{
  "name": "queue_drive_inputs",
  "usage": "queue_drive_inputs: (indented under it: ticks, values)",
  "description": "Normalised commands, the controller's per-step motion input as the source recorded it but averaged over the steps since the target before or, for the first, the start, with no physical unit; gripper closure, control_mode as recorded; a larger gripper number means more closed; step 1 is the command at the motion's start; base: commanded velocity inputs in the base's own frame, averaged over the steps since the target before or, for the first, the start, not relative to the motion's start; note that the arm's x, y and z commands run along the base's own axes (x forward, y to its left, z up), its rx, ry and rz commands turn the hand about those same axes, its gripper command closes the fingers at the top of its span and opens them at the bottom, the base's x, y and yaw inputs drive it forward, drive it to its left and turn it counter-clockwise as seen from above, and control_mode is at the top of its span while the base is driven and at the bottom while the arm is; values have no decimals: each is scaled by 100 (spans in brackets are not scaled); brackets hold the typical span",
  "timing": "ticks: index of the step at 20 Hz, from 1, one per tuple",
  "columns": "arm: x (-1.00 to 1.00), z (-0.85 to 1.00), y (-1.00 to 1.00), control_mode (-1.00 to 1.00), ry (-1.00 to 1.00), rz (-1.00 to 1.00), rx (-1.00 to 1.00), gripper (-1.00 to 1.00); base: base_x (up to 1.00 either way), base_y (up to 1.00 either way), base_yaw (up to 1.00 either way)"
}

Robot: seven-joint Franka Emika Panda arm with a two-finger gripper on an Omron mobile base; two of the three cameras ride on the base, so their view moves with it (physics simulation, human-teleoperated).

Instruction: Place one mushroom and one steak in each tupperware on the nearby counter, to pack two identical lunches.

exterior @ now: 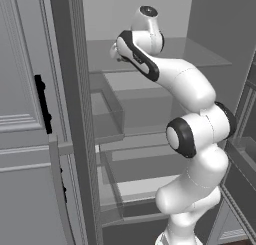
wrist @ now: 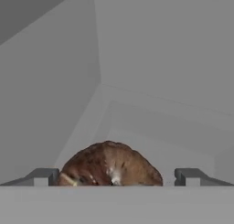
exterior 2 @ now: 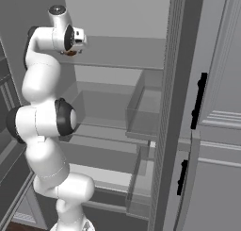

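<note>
**Up on the fridge shelf, fingers astride a steak**

Inside the open fridge, the arm reaches high to the upper shelf [exterior: 200, 56], and the gripper [wrist: 116, 176] hangs there with its fingers spread as wide as they go. Between them in the hand view sits the steak [wrist: 109, 166], a brown rounded piece of meat, nearer the left tip than the right. From the right base view a sliver of brown shows just under the hand [exterior 2: 69, 52].

This looks like the pick about to happen, nothing packed yet by my reading. To do it well: nudge sideways so the steak sits centred between the tips, sink a little lower so the pads meet its widest part, then close gently, because a rounded lump will squirt out under a lopsided squeeze. Lift straight up before swinging clear of the shelf.
</note>
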Motion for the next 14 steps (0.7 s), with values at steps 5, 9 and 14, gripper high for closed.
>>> queue_drive_inputs:
  ticks: [5,9,14]
  values:
    - [1,-7,7,-100,2,0,0,-100,0,0,0]
    - [1,-9,14,-100,5,0,0,100,0,0,0]
    - [0,-6,0,-100,1,0,0,100,0,0,0]
